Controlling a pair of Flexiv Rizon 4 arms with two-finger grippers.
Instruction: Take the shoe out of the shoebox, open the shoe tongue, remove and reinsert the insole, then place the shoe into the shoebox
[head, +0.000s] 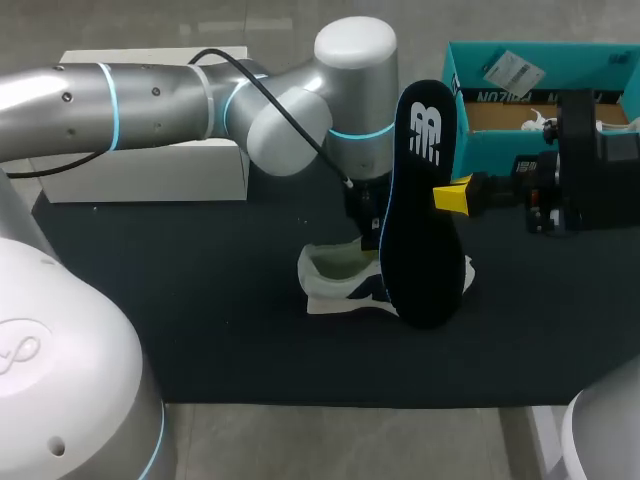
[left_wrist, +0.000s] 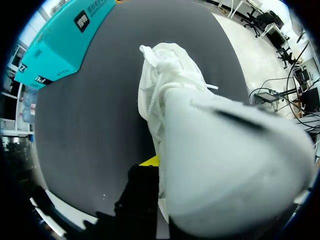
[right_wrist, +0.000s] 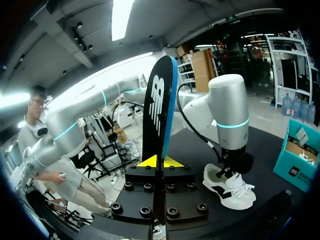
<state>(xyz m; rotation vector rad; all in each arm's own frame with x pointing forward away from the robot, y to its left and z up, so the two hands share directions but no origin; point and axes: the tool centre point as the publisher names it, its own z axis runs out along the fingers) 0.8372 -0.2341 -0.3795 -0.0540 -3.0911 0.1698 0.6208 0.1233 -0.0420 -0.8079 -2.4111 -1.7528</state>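
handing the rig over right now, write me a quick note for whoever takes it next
Right gripper: shut on the insole, holding it upright over the shoe.
Left gripper: down at the shoe's opening; shut on its edge.
Shoe: on the dark mat, outside the shoebox, which stands open at the far right.
Done: shoe out of the box, insole out.
Left: put the insole back in, then place the shoe into the shoebox.
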